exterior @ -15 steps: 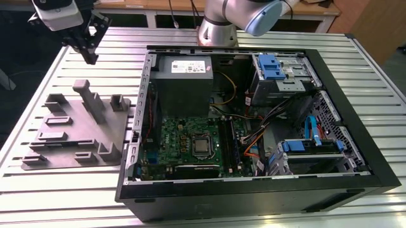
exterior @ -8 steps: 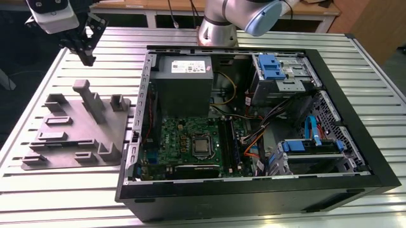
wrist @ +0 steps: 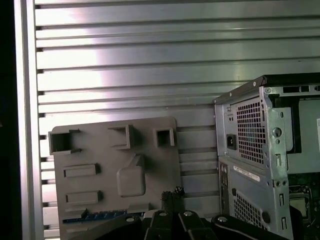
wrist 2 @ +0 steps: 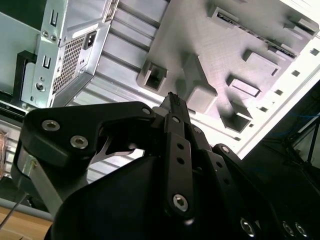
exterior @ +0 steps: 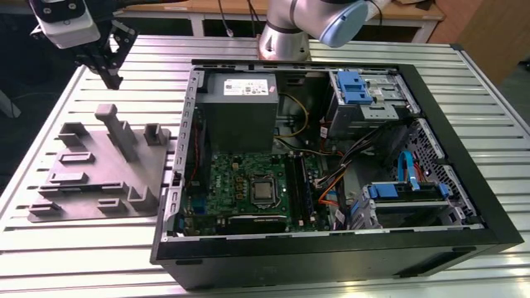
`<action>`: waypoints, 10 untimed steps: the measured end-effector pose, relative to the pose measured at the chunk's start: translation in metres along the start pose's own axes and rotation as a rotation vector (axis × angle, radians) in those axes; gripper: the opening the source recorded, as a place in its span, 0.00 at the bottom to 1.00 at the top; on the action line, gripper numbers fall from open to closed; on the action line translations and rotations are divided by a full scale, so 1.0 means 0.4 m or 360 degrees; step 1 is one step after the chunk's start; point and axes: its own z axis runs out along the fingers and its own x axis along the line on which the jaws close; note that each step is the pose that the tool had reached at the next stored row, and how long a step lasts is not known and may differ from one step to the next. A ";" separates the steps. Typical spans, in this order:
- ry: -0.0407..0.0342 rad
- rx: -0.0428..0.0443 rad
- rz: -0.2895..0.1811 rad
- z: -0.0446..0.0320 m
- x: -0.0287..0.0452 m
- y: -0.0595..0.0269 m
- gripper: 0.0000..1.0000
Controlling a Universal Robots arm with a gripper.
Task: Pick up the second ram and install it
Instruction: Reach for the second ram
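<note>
My gripper (exterior: 112, 81) hangs high over the table, above the far end of the grey holder tray (exterior: 91, 180) at the exterior view's left. Its black fingers are shut with nothing between them, as seen in both wrist views (wrist 2: 171, 97) (wrist: 172, 192). In the first wrist view the tray (wrist: 100, 155) lies below the fingertips. A thin blue-green strip (wrist: 95, 216) lies along the tray beside them. It looks like the second ram, and most of it is in plain view left of the gripper links. The tray's upright posts (wrist 2: 200, 87) stand free.
An open computer case (exterior: 178, 186) lies to the exterior view's right of the tray. It holds the green motherboard (exterior: 240, 180), long black memory slots (exterior: 302, 186), a grey power supply (exterior: 236, 112) and blue drive brackets (exterior: 352, 87). Its vented rear panel (wrist: 250, 150) stands close to the tray.
</note>
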 end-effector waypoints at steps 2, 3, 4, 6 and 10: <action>0.0000 0.0000 0.0000 0.002 0.003 -0.001 0.10; 0.0000 0.0000 0.0000 0.003 0.004 -0.002 0.10; 0.0000 0.0000 0.0000 0.004 0.005 -0.002 0.10; 0.0000 0.0000 0.0000 0.006 0.006 -0.004 0.10; 0.0000 0.0000 0.0000 0.012 0.010 -0.007 0.10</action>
